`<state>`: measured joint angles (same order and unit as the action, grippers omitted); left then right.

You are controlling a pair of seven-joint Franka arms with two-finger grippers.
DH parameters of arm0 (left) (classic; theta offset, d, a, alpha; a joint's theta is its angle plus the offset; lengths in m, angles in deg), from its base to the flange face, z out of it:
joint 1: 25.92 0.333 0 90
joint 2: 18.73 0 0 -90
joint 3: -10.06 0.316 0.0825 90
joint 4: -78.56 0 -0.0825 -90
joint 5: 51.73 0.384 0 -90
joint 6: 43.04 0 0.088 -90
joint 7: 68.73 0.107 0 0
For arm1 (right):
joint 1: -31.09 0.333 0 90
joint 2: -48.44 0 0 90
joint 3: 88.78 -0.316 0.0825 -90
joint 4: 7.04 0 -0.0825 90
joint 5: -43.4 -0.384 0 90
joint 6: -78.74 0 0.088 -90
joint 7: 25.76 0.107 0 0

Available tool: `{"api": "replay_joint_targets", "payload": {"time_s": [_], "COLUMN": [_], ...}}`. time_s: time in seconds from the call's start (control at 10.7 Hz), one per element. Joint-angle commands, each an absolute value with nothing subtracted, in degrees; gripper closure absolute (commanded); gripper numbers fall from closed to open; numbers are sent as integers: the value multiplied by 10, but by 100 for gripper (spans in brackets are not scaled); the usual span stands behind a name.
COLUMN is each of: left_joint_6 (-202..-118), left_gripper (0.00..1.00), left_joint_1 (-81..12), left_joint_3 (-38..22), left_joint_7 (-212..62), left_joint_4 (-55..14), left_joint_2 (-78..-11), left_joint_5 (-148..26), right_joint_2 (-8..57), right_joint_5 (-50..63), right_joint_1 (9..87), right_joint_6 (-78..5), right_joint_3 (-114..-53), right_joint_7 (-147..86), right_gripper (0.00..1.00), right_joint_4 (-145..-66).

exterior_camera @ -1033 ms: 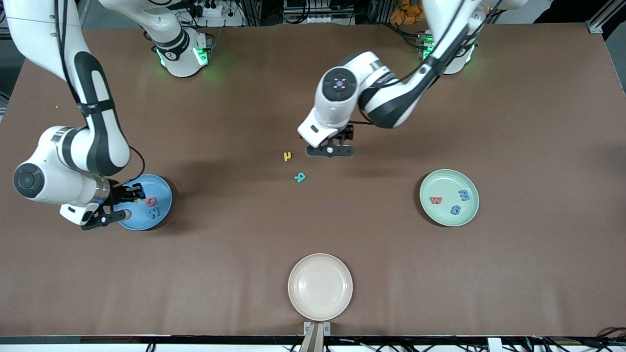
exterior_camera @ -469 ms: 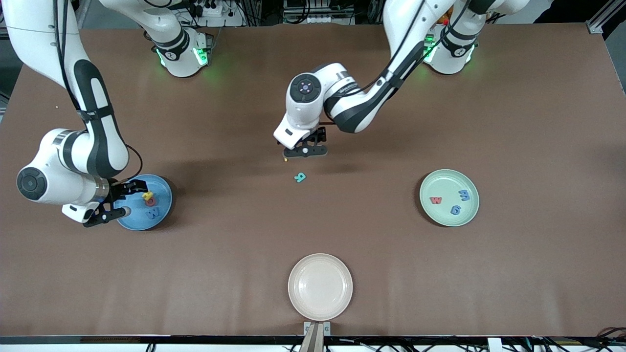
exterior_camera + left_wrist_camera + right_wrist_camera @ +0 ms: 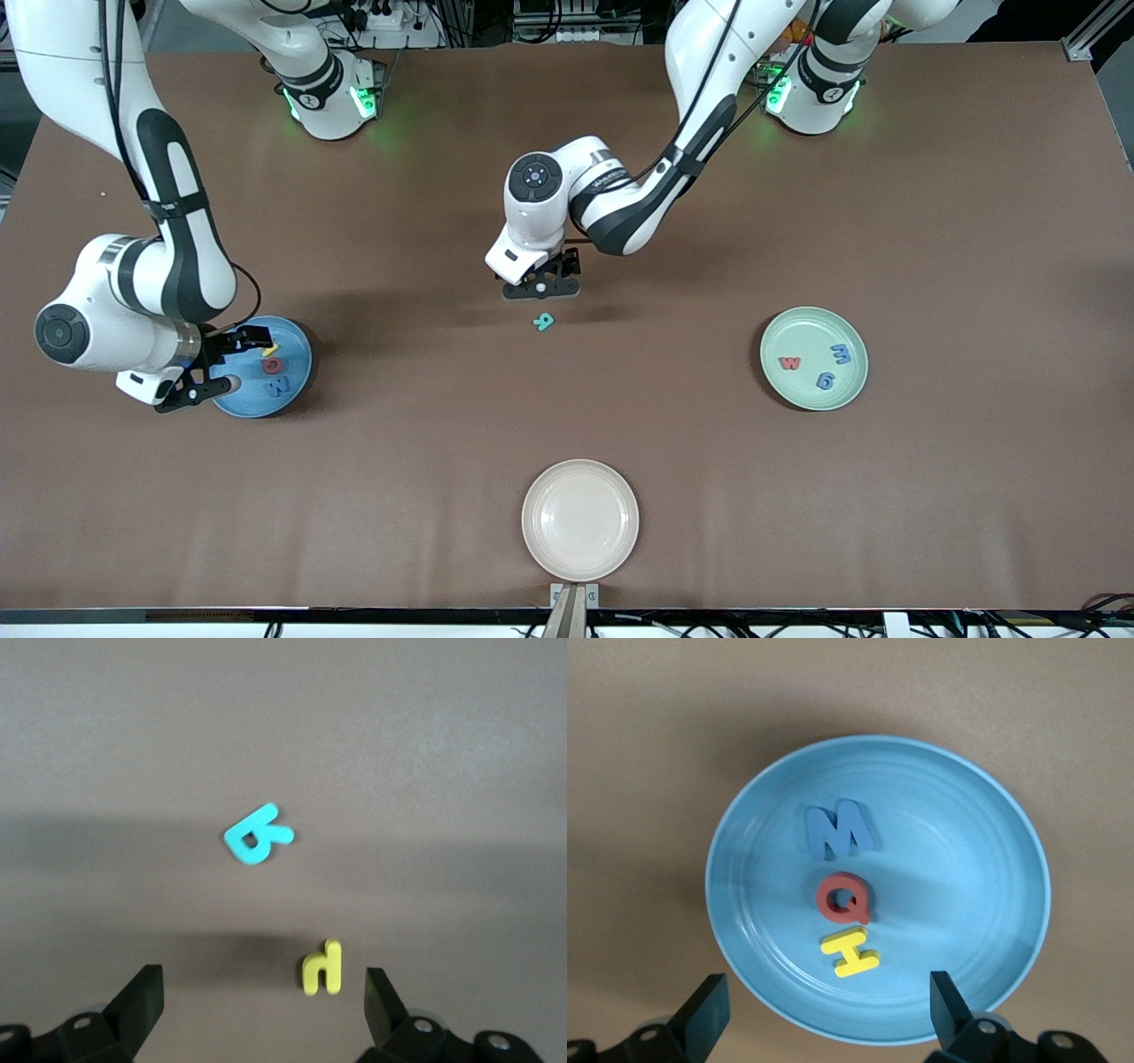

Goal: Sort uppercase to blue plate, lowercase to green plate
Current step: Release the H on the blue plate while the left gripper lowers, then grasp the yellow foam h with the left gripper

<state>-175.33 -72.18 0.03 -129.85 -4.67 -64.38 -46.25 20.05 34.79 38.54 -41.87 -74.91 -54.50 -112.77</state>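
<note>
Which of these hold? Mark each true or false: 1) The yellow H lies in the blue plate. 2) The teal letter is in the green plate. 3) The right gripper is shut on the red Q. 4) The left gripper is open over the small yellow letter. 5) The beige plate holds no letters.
1) True: the yellow H lies in the blue plate, beside the red Q.
2) False: the teal letter lies on the table, outside the green plate.
3) False: the right gripper is open above the plate, holding nothing.
4) True: the left gripper is open over the small yellow letter.
5) True: the beige plate is bare.
</note>
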Motion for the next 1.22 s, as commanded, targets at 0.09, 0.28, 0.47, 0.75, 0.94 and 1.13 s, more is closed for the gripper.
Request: {"api": "replay_joint_targets", "payload": {"time_s": [0.09, 0.28, 0.47, 0.75, 0.94, 1.13], "left_joint_6": [-1772, -1773, -1773, -1773, -1771, -1771], "left_gripper": [0, 0, 0, 7, 22, 23], "left_joint_1": [-773, -794, -797, -807, -807, -807], "left_joint_3": [38, 52, 52, 55, 55, 54], "left_joint_7": [-1307, -1307, -1303, -1303, -1303, -1302], "left_joint_4": [23, 24, 25, 33, 32, 33], "left_joint_2": [-709, -719, -723, -728, -730, -735], "left_joint_5": [-469, -469, -469, -470, -470, -470], "right_joint_2": [204, 204, 202, 201, 201, 201], "right_joint_5": [351, 351, 351, 348, 347, 346], "right_joint_1": [400, 403, 405, 404, 404, 404], "right_joint_6": [-419, -420, -421, -421, -421, -420], "right_joint_3": [-758, -758, -758, -758, -758, -758], "right_joint_7": [-543, -542, -541, -541, -541, -541], "right_gripper": [0, 0, 0, 0, 0, 0], "right_joint_4": [-1118, -1118, -1118, -1118, -1119, -1119]}}
